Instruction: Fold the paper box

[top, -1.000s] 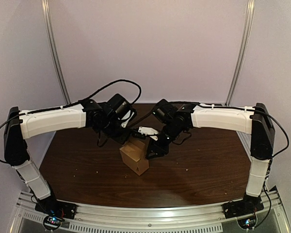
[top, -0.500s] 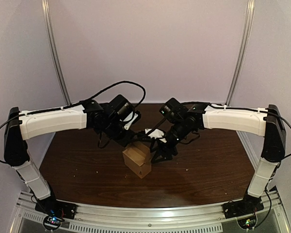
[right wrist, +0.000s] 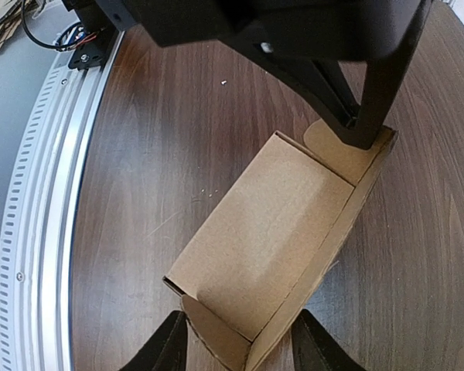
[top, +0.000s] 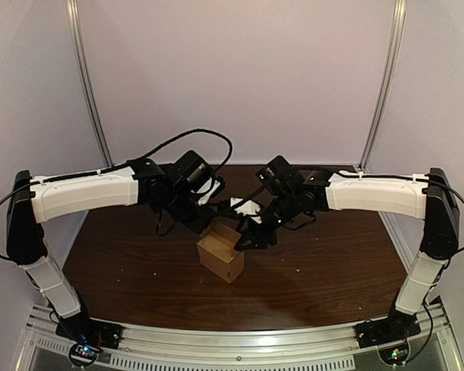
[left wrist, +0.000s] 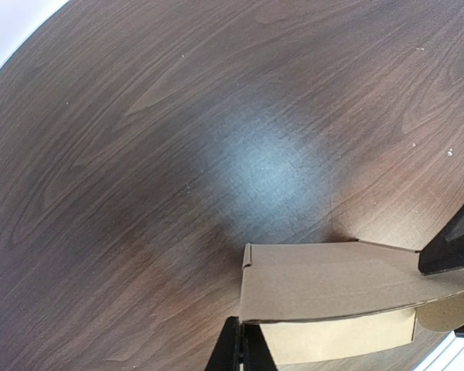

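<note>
Left arm (top: 85, 193) and right arm (top: 371, 192) stretch inward over dark wood table (top: 325, 267) centre; left gripper (left wrist: 237, 352) pinches brown cardboard box (top: 220, 256) edge, right gripper (right wrist: 240, 348) spread, straddling it.

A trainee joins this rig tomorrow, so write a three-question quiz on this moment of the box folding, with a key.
1. True or false: the paper box rests on the dark wooden table.
2. In the right wrist view, the right gripper is: A) open, its fingers on either side of the box's near end; B) shut on a pen; C) out of view.
3. Short answer: what is the left gripper shut on?

Key: 1 true; 2 A; 3 an edge of the paper box.
</note>
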Motion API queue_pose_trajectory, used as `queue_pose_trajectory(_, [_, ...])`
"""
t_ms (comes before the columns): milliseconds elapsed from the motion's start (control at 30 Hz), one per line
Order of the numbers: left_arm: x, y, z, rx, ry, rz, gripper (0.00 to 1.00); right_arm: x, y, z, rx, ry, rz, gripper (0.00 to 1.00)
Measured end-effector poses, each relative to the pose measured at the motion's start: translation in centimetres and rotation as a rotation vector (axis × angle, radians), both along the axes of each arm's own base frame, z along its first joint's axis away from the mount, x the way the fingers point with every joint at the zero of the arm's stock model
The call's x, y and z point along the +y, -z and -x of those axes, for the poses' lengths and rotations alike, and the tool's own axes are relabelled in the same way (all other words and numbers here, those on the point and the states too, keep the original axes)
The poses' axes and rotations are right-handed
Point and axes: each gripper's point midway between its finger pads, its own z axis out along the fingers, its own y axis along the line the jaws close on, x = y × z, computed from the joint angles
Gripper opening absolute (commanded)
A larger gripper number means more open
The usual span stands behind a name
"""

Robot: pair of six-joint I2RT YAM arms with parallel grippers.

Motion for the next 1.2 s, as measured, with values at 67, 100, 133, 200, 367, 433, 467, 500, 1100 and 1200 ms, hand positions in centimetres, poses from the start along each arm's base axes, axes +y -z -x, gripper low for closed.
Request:
queue_pose_trajectory(67, [0.0,0.0,0.0,0.0,0.0,0.0,0.0,0.0,0.0,0.0,-0.003,0.002,0.001,0.46])
queue_pose_trajectory(100, [0.0,0.0,0.0,0.0,0.0,0.0,0.0,0.1,0.0,0.0,-0.005,0.0,0.0,0.46])
queue_pose_trajectory(133, [0.0,0.0,0.0,0.0,0.0,0.0,0.0,0.1,0.0,0.0,-0.007,-0.001,0.0,0.46])
queue_pose_trajectory(200, [0.0,0.0,0.0,0.001,0.001,0.001,0.0,0.1,0.0,0.1,-0.012,-0.006,0.0,0.46])
queue_pose_trajectory(367, [-0.1,0.0,0.1,0.006,0.003,0.006,0.0,0.1,0.1,0.2,-0.019,-0.018,0.002,0.47])
queue_pose_trajectory(433, [-0.2,0.0,0.1,0.01,0.002,0.009,0.0,0.1,0.1,0.3,-0.023,-0.027,0.002,0.47])
queue_pose_trajectory(467, [-0.2,0.0,0.2,0.012,0.001,0.011,0.0,0.0,0.1,0.4,-0.025,-0.035,0.002,0.47])
queue_pose_trajectory(500, [-0.2,0.0,0.2,0.014,0.002,0.013,0.0,0.0,0.2,0.5,-0.024,-0.041,0.004,0.47])
queue_pose_trajectory(1100, [-0.6,0.0,0.5,0.044,-0.016,0.043,0.0,-0.6,0.6,1.1,-0.018,-0.069,0.033,0.46])
queue_pose_trajectory(1200, [-0.6,0.0,0.6,0.046,-0.019,0.045,0.0,-0.6,0.5,0.9,-0.023,-0.061,0.035,0.46])
